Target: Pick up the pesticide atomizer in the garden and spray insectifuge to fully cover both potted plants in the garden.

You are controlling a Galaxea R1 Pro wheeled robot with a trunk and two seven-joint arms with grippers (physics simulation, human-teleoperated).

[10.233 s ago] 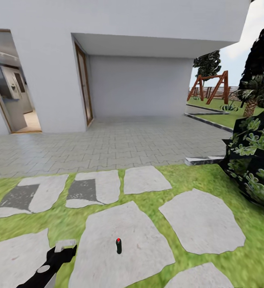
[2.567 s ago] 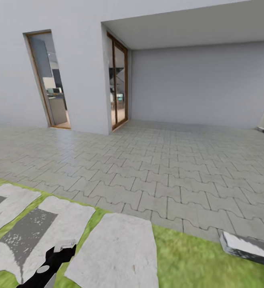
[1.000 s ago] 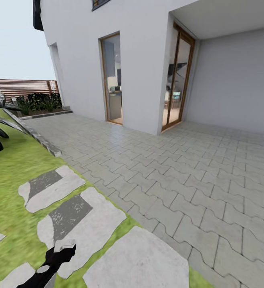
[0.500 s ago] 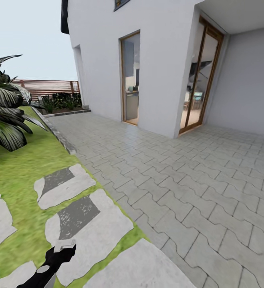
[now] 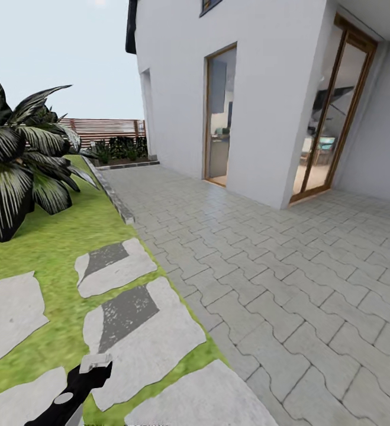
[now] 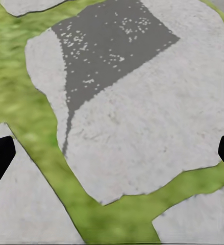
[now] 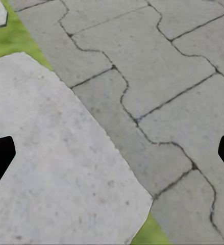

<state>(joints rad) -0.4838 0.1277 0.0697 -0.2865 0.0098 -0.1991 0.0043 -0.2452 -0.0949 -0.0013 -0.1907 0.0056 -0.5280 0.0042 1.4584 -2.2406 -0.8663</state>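
L end effector (image 6: 112, 153) wide open, empty, above stepping stones (image 5: 138, 331) on lawn (image 5: 52, 242); R end effector (image 7: 112, 153) open over paving (image 7: 157, 76).

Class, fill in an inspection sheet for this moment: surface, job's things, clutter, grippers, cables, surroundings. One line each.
Surface: lawn with grey stepping stones, beside interlocking paving.
Job's things: a large leafy plant on the lawn at left; no atomizer in these views.
Clutter: nothing seen.
Grippers: left gripper open over a stepping stone; right gripper open over the edge of stone and paving; both hold nothing.
Cables: nothing seen.
Surroundings: white house with glazed doors, a slatted fence with shrubs before it.
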